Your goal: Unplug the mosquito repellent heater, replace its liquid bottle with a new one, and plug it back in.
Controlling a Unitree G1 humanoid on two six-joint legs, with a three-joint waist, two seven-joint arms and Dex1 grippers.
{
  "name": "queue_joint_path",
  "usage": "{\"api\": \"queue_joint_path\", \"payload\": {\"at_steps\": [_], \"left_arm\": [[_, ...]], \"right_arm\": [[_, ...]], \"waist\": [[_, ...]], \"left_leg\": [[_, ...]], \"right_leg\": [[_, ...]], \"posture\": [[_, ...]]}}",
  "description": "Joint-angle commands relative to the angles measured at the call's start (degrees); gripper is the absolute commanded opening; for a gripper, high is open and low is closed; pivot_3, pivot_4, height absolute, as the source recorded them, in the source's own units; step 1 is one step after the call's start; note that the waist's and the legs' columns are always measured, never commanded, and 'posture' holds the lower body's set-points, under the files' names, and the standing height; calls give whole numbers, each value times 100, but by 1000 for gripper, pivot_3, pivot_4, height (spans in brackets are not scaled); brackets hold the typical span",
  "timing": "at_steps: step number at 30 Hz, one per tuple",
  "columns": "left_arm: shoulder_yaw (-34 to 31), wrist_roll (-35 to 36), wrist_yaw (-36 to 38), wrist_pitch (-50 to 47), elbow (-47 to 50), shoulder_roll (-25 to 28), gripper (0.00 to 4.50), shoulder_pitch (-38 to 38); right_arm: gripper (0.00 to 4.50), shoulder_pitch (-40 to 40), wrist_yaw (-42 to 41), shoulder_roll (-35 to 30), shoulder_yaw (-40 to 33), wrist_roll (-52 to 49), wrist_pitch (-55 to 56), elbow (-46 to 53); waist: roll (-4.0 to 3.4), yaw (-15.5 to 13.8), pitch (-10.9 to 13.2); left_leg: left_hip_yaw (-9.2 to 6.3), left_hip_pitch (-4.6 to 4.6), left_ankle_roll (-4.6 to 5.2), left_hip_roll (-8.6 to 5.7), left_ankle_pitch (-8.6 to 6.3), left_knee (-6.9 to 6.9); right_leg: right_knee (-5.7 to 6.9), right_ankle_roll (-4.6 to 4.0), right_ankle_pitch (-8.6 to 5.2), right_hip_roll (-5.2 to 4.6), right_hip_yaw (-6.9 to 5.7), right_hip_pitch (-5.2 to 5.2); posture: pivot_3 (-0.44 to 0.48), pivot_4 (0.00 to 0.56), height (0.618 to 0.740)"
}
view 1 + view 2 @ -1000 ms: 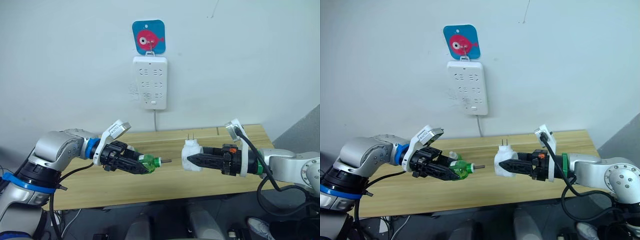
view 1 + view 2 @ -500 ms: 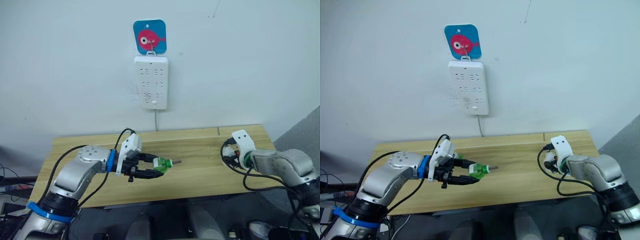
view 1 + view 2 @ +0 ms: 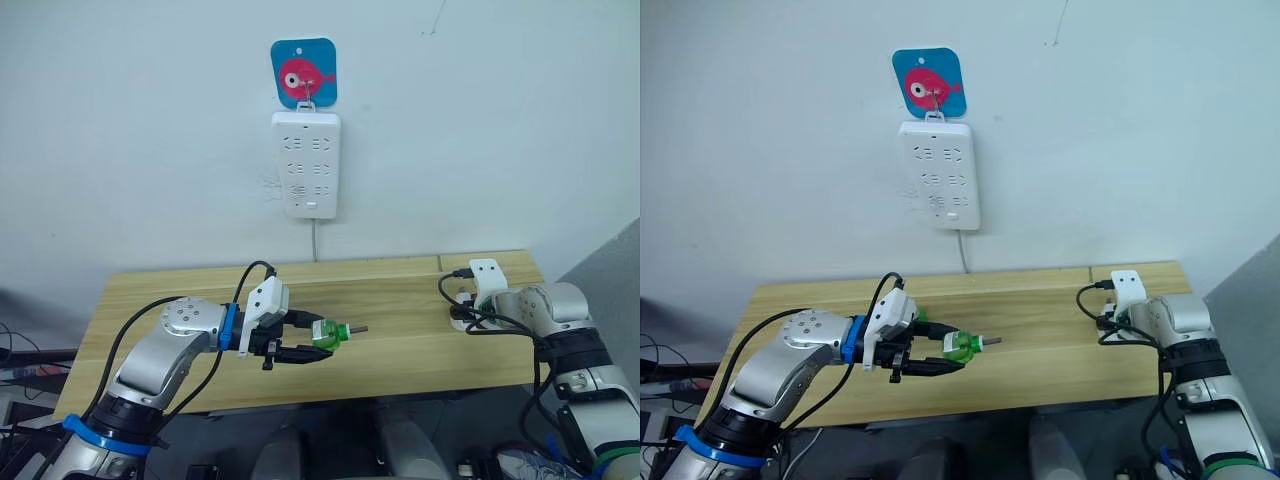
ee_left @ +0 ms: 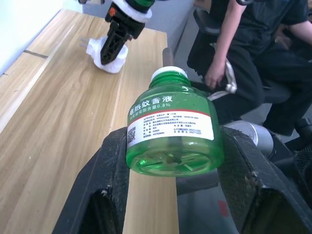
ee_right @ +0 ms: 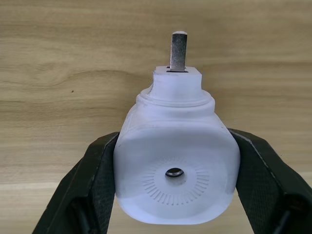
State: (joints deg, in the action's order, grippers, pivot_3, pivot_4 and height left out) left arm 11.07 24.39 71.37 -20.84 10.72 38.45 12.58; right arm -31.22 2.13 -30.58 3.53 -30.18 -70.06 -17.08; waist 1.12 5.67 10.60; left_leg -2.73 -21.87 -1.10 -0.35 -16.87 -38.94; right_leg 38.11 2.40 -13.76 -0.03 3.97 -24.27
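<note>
Left claw grips the liquid bottle, wick pointing away from it. Right claw clamps the mosquito repellent heater above the bench.

I see a translucent green liquid bottle with a white-and-red label, a plain white heater, a pale wood-grain desk and black claw fingers.

Bottle over table left; heater right.
</note>
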Motion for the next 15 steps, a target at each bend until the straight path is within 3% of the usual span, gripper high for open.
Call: {"api": "queue_joint_path", "payload": {"at_steps": [1,3,7,11,15], "left_arm": [[38,-36,52,147,8,-34,2190,-1],[37,-57,80,176,-41,-38,2190,1],[3,-81,86,261,-155,-65,2190,10],[-144,-30,-75,383,-202,-193,2190,-42],[-396,31,-643,616,-133,-658,2190,-129]], "right_arm": [[3982,-30,27,107,-387,285,-51,106],[4500,30,17,156,-497,401,-113,227],[4500,161,60,173,-856,461,-429,1027],[4500,421,-91,211,-1490,117,-1077,2948],[4500,1049,-681,343,-1946,-584,-1367,4979]], "waist": [[0,10,0],[0,44,0],[0,64,0],[-2,80,1],[-4,68,0]], "left_leg": [[0,1,0,0,0,0],[3,2,0,-1,0,0],[2,0,0,-4,0,0],[-4,-2,0,-3,0,0],[-23,-3,-1,4,0,1]], "right_leg": [[0,0,0,0,-1,0],[0,0,0,2,-2,1],[0,0,0,2,-1,1],[-2,1,0,-2,-1,1],[-3,2,-1,-4,-7,4]], "posture": [[-135,171,733],[-144,170,733],[-159,168,733],[-158,170,733],[-170,173,733]]}}
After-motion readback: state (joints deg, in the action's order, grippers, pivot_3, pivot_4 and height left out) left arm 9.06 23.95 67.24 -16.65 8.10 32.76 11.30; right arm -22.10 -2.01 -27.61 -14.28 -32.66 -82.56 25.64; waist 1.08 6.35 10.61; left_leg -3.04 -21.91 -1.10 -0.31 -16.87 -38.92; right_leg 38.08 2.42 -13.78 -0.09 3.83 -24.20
